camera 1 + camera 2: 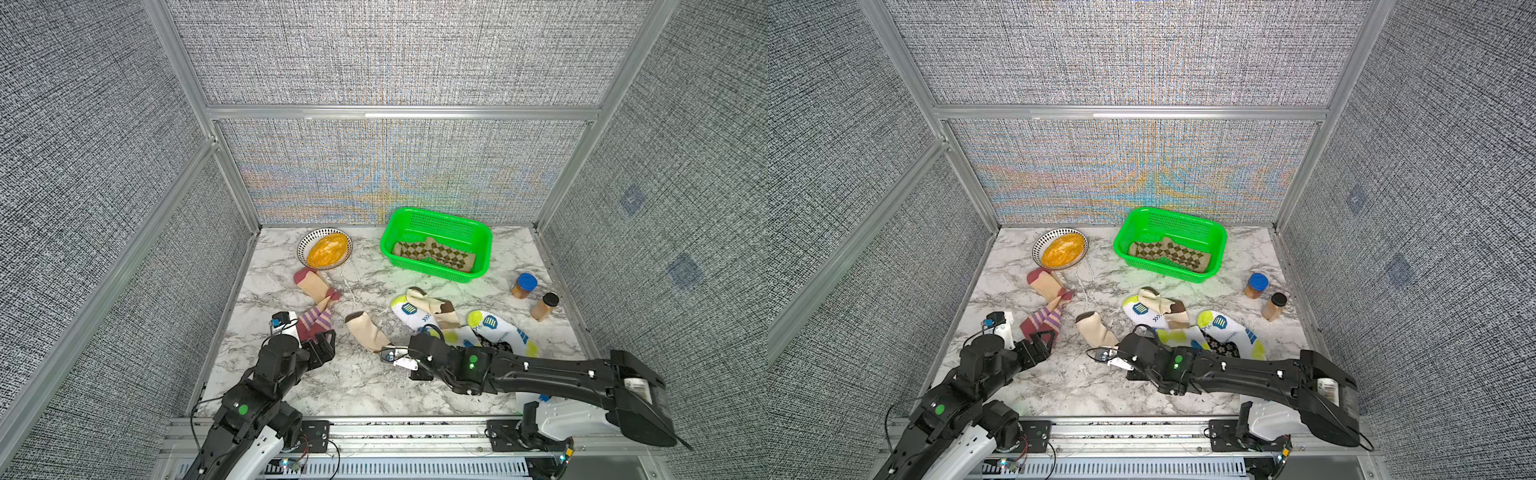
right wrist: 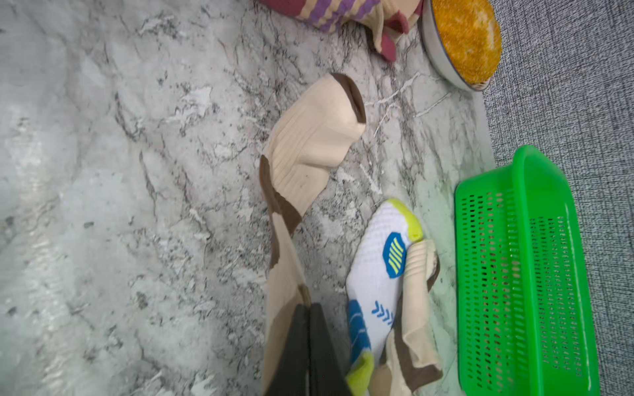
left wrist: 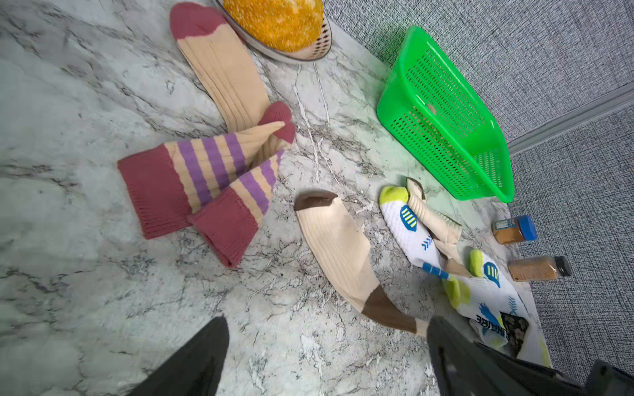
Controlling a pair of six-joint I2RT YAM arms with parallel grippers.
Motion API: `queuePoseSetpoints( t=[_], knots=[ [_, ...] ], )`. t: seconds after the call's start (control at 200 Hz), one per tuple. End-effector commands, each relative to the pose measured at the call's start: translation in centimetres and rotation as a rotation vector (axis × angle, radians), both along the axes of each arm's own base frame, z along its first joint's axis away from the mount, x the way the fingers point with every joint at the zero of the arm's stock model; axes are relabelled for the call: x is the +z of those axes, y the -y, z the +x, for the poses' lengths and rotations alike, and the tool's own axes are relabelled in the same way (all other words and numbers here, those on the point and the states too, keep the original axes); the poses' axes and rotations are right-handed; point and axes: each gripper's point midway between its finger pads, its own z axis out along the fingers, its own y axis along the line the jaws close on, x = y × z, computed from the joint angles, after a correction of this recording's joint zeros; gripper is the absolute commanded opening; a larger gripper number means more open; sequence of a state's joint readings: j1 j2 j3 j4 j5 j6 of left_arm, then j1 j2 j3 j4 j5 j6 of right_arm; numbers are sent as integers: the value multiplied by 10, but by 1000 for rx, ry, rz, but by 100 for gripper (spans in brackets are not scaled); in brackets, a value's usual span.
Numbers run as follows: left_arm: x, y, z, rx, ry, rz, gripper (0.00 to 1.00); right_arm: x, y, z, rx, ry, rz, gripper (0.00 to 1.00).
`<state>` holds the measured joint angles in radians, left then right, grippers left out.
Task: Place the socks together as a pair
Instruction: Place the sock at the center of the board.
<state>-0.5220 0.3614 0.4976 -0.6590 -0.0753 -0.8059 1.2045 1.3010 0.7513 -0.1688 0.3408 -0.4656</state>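
**sockdrawer_a:** Nearest us, the right gripper [image 2: 308, 310] is pinched shut on the toe end of the cream sock [image 1: 368, 330], just past its brown heel. The cuff end lies on the marble table [image 1: 353, 390]. How do we reckon it'll carry?

**yam_b:** Light and floppy, so we'd expect it to droop and drag, not hold its shape. The toe end looks like our best hold, though thin knit could slip out of a small pinch

**sockdrawer_a:** And the left gripper [image 1: 323, 341]?

**yam_b:** Jaws spread wide, holding nothing, right by the cuffs of the maroon striped socks [image 1: 316, 320], which overlap each other. Further out, the second cream sock [image 1: 432, 307] lies draped across a white lime sock [image 1: 409, 311], so we'd lay ours beside it. Farthest back, the argyle socks [image 1: 434, 253] sit together in the green basket [image 1: 444, 226]
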Motion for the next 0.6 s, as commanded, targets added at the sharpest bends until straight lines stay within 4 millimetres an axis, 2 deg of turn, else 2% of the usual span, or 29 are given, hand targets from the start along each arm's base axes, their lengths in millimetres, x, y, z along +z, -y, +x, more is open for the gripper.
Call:
queuePoseSetpoints(
  t=[0.0,0.21,0.365,0.525,0.595],
  knots=[
    [3,14,9,-33,19,-52,92,11,-4,-6,11,-11,103,0],
    [-21,22,12,-52,-35,-44,92,8,15,-9,23,27,81,0],
    [-35,31,19,-70,-56,-31,92,6,20,-11,16,15,95,0],
    [-37,41,29,-95,-58,-23,91,-1,24,-16,-3,-30,92,17],
    [-36,45,32,-105,-55,-15,91,1,26,-16,-15,-38,101,31]
  ],
)
